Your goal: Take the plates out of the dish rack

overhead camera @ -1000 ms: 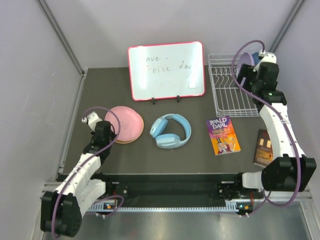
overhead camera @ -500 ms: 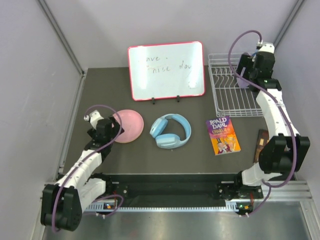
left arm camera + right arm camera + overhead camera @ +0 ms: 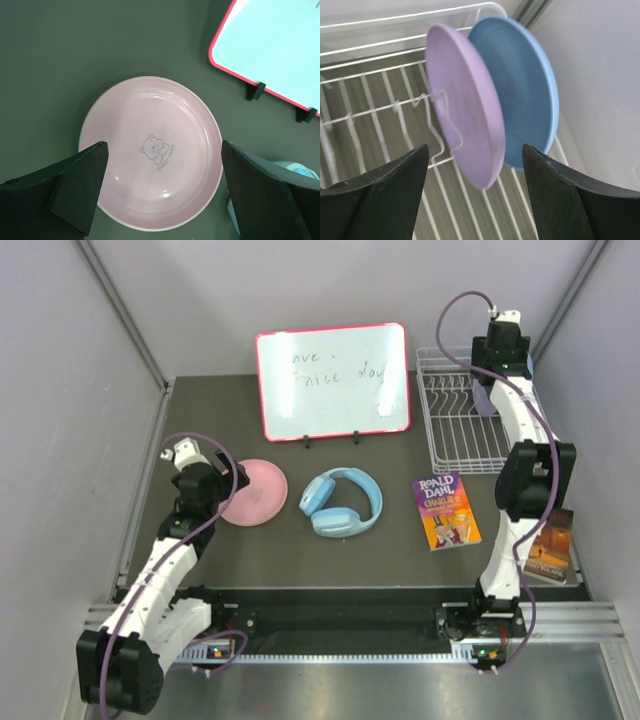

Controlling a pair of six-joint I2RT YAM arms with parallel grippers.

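Observation:
A pink plate [image 3: 150, 155] with a small bear print lies flat on the dark table, at the left in the top view [image 3: 252, 492]. My left gripper [image 3: 162, 195] hangs open just above it, a finger on either side, holding nothing. In the white wire dish rack [image 3: 455, 440] at the back right, a lavender plate [image 3: 465, 100] and a light blue plate [image 3: 525, 85] stand on edge between the prongs. My right gripper [image 3: 475, 195] is open right in front of them, and the lavender plate's lower edge shows between the fingers. In the top view that gripper [image 3: 492, 380] is over the rack's far right corner.
A red-framed whiteboard [image 3: 333, 380] stands at the back centre. Light blue headphones [image 3: 342, 502] lie right of the pink plate, then a Roald Dahl book [image 3: 446, 510]. A second book [image 3: 548, 545] lies at the right edge. Walls close in on both sides.
My left gripper has opened and let the pink plate lie on the table. My right arm has stretched back over the rack's far corner to the standing plates, its jaws a little narrower.

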